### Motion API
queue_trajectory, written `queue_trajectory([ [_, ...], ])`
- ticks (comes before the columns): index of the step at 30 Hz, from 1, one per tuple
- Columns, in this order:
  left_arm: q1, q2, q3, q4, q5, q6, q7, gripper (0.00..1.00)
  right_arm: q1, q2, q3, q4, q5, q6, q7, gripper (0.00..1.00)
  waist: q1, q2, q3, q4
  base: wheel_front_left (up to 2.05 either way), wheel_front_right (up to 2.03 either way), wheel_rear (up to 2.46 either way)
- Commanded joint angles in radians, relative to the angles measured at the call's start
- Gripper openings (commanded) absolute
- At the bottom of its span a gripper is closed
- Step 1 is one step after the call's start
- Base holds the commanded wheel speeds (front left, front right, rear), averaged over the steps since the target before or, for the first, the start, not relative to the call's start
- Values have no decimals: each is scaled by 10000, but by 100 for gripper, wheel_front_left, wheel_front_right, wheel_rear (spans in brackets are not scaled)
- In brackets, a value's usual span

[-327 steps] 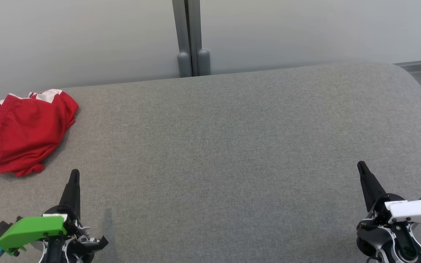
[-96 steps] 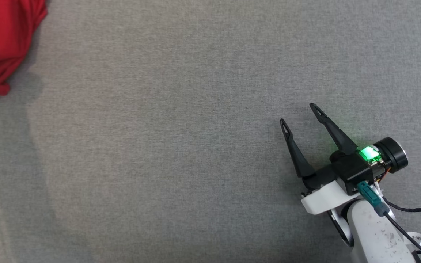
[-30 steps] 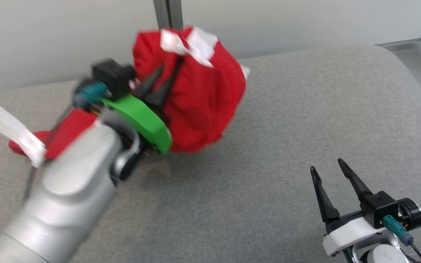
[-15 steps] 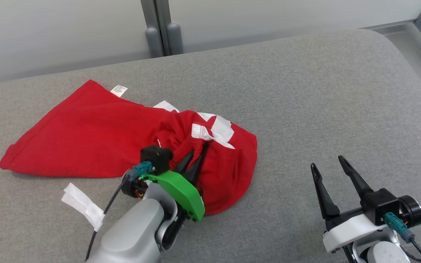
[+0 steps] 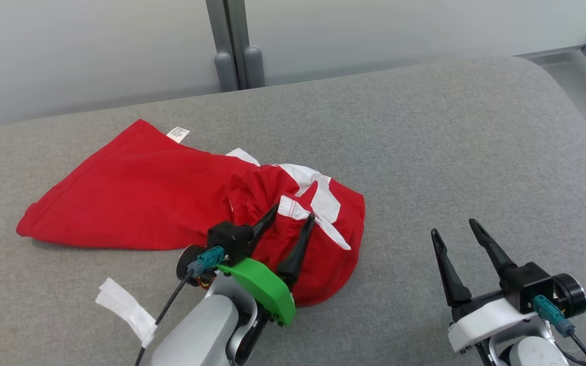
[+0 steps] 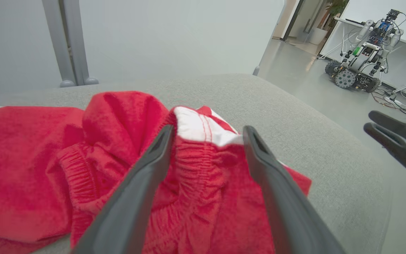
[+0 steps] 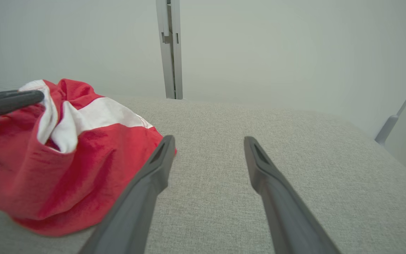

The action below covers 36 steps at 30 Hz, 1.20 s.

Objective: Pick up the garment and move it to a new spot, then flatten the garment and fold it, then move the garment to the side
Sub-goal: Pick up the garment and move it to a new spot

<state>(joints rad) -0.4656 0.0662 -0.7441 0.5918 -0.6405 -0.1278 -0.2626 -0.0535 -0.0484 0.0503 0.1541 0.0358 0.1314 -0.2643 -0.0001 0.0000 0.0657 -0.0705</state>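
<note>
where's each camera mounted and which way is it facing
head view: on the head, facing forward and down at the red shorts on the grey cushion; left end effector and right end effector show.
left wrist view: on the left wrist, facing along its open fingers over the shorts toward the wall; right end effector at right edge.
right wrist view: on the right wrist, facing across the cushion to the wall; its open fingers, shorts at left.
shared: both wrist views show shorts and wall.

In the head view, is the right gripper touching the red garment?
No, grey surface shows between the right gripper and the garment.
</note>
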Motion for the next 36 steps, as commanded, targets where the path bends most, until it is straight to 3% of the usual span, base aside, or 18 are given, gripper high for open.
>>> queue_trajectory([
  [1, 321, -6, 274, -207, 224, -29, -30, 100, 75, -37, -11, 14, 64, -14, -4, 100, 1, 0, -192, 128, 0, 0, 0],
  [15, 2668, 238, 3684, -1825, 1941, 154, -20, 100, 360, -38, -77, 36, 122, -14, -4, 100, 1, 0, -801, 590, 0, 0, 0],
  [23, 4409, 72, 5403, -2586, 2603, 147, -21, 100, 529, -37, -120, 126, 286, -14, -3, 100, 1, 0, -969, 668, 0, 0, 0],
  [36, 4712, -104, 6051, -2225, 3048, -6, -21, 100, 588, -38, -5, 198, 341, -14, -3, 100, 1, 0, -1003, 732, 0, 0, 0],
])
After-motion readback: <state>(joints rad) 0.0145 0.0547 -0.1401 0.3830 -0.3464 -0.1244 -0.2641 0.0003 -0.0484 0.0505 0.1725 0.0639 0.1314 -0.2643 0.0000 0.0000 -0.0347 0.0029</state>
